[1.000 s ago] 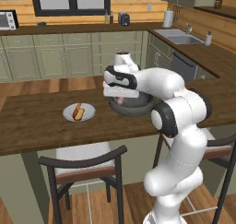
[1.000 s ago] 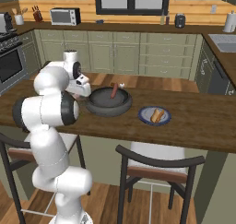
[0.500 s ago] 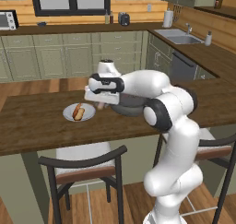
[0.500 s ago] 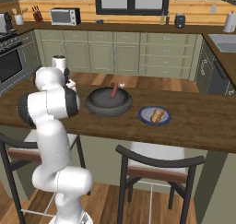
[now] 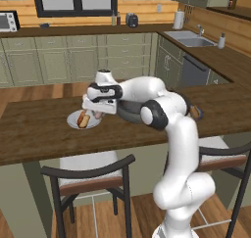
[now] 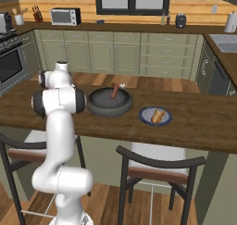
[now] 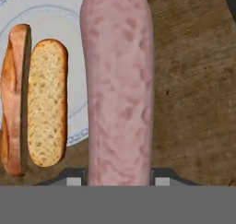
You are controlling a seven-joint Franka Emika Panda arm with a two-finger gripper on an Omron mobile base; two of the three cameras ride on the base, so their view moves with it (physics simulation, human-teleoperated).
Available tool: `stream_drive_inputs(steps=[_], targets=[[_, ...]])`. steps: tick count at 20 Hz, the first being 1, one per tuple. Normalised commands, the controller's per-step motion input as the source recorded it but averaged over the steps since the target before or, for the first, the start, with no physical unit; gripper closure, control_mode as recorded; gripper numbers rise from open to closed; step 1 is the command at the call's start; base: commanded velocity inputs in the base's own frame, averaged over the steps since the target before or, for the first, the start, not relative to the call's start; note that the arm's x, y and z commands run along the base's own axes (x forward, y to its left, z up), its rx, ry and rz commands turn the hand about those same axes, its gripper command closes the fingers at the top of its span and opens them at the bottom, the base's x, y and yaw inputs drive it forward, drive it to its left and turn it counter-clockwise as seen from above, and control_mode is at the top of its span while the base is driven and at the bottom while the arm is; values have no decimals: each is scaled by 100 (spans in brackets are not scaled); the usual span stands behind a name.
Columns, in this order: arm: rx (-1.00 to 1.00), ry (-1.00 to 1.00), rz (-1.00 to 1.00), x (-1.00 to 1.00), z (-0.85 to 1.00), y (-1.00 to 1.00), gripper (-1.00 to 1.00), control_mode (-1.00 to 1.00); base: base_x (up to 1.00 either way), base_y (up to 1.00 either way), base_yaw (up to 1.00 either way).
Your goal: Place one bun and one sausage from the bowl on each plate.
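The gripper point(image 5: 96, 113) hangs over the right edge of the pale plate point(image 5: 74, 124) on the wooden surface point(image 5: 34, 134). Its fingers are closed part-way on a pink sausage point(image 7: 119, 87), which in the hand view runs lengthwise out from between them.

That plate point(image 7: 50, 11) already carries a split bun point(image 7: 34, 101). The sausage hangs beside the bun, over the plate's rim and partly over bare wood.

Judgement: the step in hand is setting this sausage on the pale plate. To do it well, the hand should shift toward the bun so the whole sausage lies over the plate, lower until it nearly rests, then release; dropped from here it would likely roll off onto the wood.

The dark bowl point(image 6: 109, 103) sits mid-surface with another sausage point(image 6: 114, 90) leaning in it. The blue-grey plate point(image 6: 155, 116) beside it holds a bun.

No brand, label or legible writing is visible.
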Motion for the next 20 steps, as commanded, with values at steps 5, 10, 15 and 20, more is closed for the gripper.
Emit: stream_drive_inputs(steps=[5, 10, 15, 20], targets=[[0, 1, 0, 54, -47, 10, 100, -100, 0, 0, 0], [0, 0, 0, 28, -40, 22, 100, -100, 0, 0, 0], [0, 0, 0, 17, -21, 18, -100, -100, 0, 0, 0], [2, 0, -1, 12, 1, -6, -100, -100, 0, 0, 0]])
